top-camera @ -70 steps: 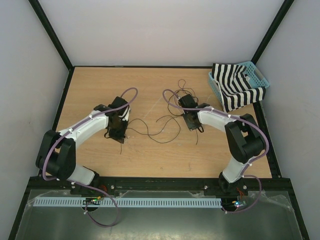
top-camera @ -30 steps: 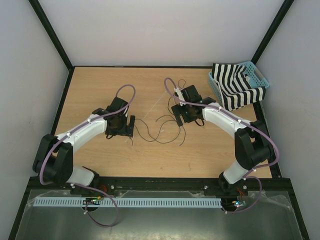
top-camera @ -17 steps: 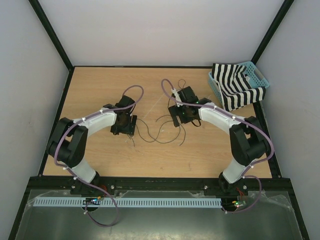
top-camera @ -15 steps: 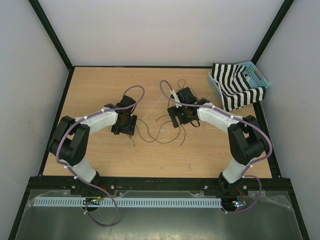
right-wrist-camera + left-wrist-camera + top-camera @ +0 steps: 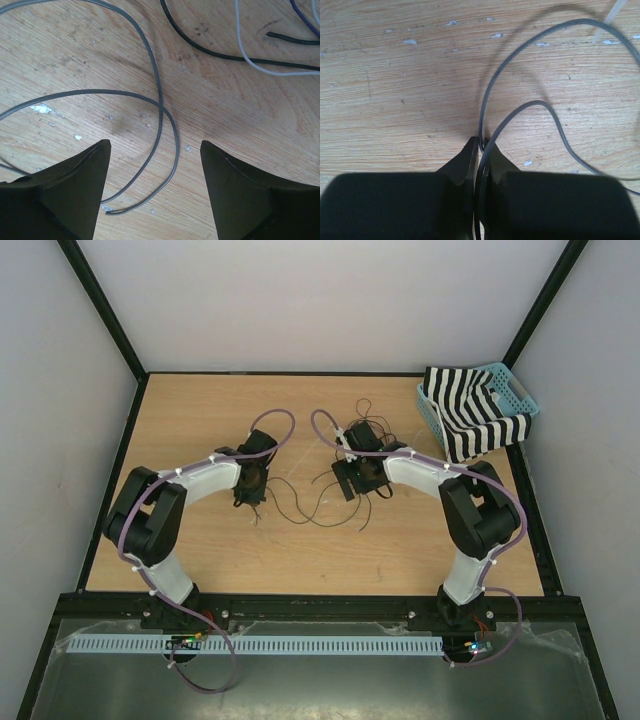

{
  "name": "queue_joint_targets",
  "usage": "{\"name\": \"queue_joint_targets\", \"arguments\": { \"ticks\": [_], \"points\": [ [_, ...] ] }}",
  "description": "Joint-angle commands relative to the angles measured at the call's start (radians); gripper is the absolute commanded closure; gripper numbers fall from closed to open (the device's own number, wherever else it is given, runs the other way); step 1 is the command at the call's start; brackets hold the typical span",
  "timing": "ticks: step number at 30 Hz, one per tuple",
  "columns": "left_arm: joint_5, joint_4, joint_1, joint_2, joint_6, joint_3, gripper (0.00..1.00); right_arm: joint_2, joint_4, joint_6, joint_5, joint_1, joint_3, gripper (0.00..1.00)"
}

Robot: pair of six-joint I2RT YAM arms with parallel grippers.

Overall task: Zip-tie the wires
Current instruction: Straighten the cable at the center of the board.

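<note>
The wires [image 5: 318, 508] lie as thin dark loops on the wooden table between my two grippers. My left gripper [image 5: 252, 492] is down at their left end. In the left wrist view, my left gripper [image 5: 481, 146] is shut on two dark strands [image 5: 517, 109] that curl away over the wood. One whitish end of the zip tie [image 5: 614, 14] shows at the top right of that view. My right gripper [image 5: 349, 483] is at the right end of the wires. In its wrist view, my right gripper [image 5: 155, 146] is open, and two grey strand ends [image 5: 169, 150] lie on the table between its fingers.
A blue basket [image 5: 519, 390] holding a black-and-white striped cloth [image 5: 470, 420] stands at the back right corner. More strands, a black one [image 5: 210, 52] and a pale one [image 5: 250, 62], cross the wood beyond the right gripper. Black frame rails border the table.
My left gripper has closed on the wire strands after shifting slightly right. The right gripper has moved a little left over the wire ends and has opened.
</note>
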Motion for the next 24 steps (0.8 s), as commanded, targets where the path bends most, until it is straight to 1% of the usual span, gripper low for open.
{"name": "queue_joint_targets", "arguments": {
  "ticks": [1, 2, 4, 7, 8, 13, 19, 21, 24],
  "points": [
    [-0.055, -0.007, 0.002, 0.029, 0.008, -0.041, 0.97, 0.018, 0.014, 0.008, 0.051, 0.005, -0.021, 0.18],
    [-0.062, -0.008, 0.003, 0.018, 0.006, -0.056, 1.0, 0.019, 0.013, 0.006, 0.064, 0.005, -0.029, 0.2],
    [-0.071, -0.007, 0.013, -0.003, -0.005, -0.086, 1.0, 0.021, 0.014, 0.002, 0.082, 0.005, -0.045, 0.23],
    [-0.048, -0.004, 0.032, -0.03, -0.022, -0.122, 1.0, 0.029, 0.014, 0.0, 0.1, 0.004, -0.067, 0.27],
    [-0.043, -0.003, 0.037, -0.037, -0.029, -0.129, 1.0, 0.031, 0.014, -0.001, 0.103, 0.002, -0.076, 0.29],
    [-0.032, 0.0, 0.065, -0.071, -0.053, -0.161, 1.0, 0.014, 0.019, -0.011, 0.095, -0.024, -0.133, 0.51],
    [0.002, 0.013, 0.085, -0.1, -0.053, -0.188, 1.0, -0.044, 0.02, -0.025, 0.132, -0.093, -0.206, 0.87],
    [0.01, 0.013, 0.085, -0.106, -0.054, -0.193, 1.0, -0.054, 0.02, -0.024, 0.132, -0.104, -0.206, 0.94],
    [0.011, 0.016, 0.085, -0.124, -0.067, -0.209, 1.0, -0.054, 0.02, -0.024, 0.156, -0.123, -0.204, 0.99]
  ]
}}
